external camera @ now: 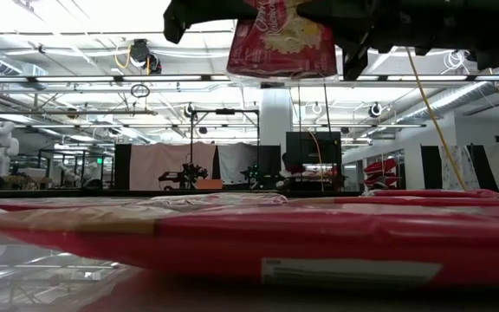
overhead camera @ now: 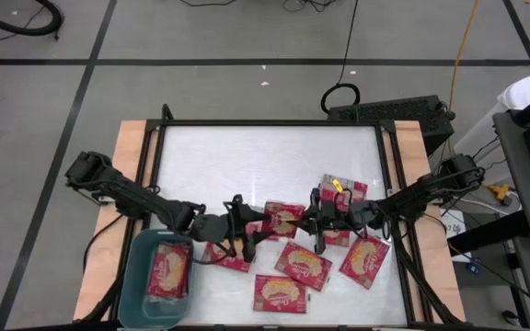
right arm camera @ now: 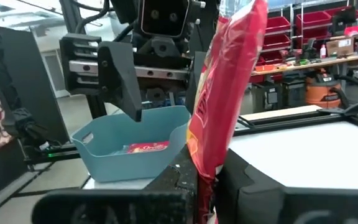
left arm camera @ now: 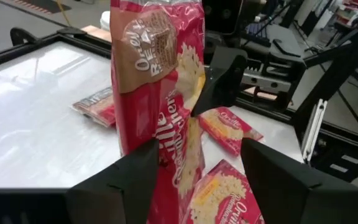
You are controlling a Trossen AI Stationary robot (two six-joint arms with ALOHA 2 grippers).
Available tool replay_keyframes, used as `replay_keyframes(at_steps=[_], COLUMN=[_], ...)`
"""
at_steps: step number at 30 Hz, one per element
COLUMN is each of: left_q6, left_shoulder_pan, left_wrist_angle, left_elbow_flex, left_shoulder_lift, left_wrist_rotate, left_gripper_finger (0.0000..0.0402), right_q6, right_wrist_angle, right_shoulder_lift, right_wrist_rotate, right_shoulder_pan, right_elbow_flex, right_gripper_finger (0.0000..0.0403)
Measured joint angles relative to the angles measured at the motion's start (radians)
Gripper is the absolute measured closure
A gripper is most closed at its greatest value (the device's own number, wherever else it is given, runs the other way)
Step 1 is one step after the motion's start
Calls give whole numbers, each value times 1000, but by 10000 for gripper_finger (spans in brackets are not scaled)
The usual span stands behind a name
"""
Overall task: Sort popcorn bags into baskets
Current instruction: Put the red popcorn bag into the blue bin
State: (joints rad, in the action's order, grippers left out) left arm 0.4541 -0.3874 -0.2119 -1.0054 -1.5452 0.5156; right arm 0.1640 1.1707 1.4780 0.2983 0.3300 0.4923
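Right wrist view: popcorn bag [right arm camera: 225, 87] upright, pinched at its lower edge by the right gripper [right arm camera: 205, 177], fingers pressed together on the film. Flat, light, glossy and limp by the look of it; likely to sag or slip unless taken near a sealed edge rather than mid-panel. Left wrist view: left gripper [left arm camera: 197, 171] spread, one finger either side of the same raised bag without clamping it — apparently a handover mid-air above the surface [overhead camera: 247, 156]. Beyond the left gripper in the right wrist view, teal basket [right arm camera: 135, 146] with one red bag [right arm camera: 146, 147] lying flat inside. High view: basket [overhead camera: 136, 276] to the left of the left gripper, several loose bags [overhead camera: 304, 265] on the surface below both grippers.
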Motion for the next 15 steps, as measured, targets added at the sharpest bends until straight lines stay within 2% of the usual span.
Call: replay_keyframes(at_steps=[3,8,12,15], left_q6=[0,-25,-18,-7], left_shoulder_pan=[0,-38,-63,-57], left_wrist_angle=[5,34,147,173], left_elbow_flex=[0,0,0,0], left_shoulder_lift=[3,73,132,140], left_wrist_rotate=[1,13,102,97], left_gripper_finger=[172,204,230,239], right_q6=[-1,-18,-28,-36], right_wrist_angle=[5,18,11,13], right_shoulder_lift=[0,-2,-1,-1], right_wrist_rotate=[-5,-20,-29,-23], right_shoulder_pan=[-1,0,1,0], right_elbow_flex=[0,2,2,2], right_gripper_finger=[391,391,391,391])
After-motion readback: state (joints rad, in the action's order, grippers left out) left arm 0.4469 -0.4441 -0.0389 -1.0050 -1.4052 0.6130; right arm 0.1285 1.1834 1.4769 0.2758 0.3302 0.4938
